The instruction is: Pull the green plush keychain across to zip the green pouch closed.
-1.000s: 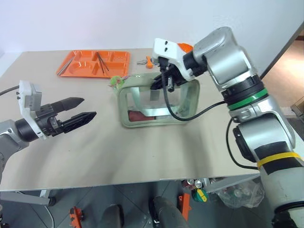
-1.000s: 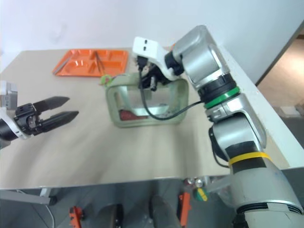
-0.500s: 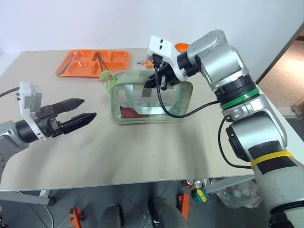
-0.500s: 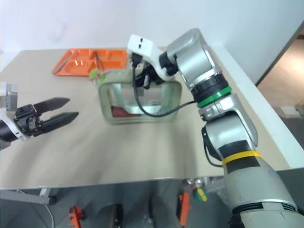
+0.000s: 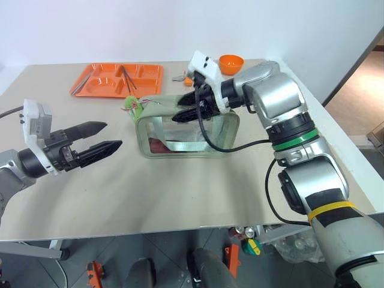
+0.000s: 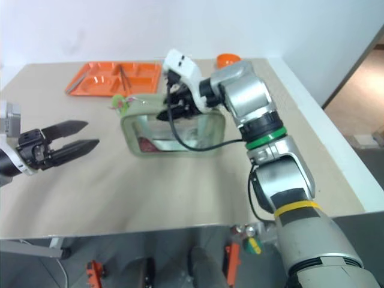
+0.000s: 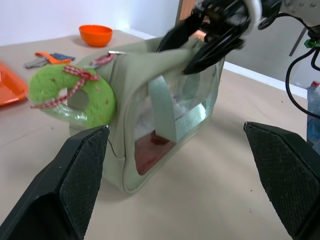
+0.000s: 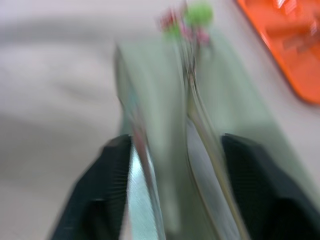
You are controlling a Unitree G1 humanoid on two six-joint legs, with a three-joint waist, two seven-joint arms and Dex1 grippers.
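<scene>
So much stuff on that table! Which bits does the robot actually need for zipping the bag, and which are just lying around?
Needed for the job:
- green pouch
- green plush keychain at the pouch's end
- right gripper, open over the pouch's top
- left gripper, open, apart from the pouch

Just lying about:
- orange tray with utensils
- orange bowl
- keys

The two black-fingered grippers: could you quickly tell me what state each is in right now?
Left gripper: open, holding nothing.
Right gripper: open, fingers astride the top of the boxy sage-green fabric pouch.
</scene>
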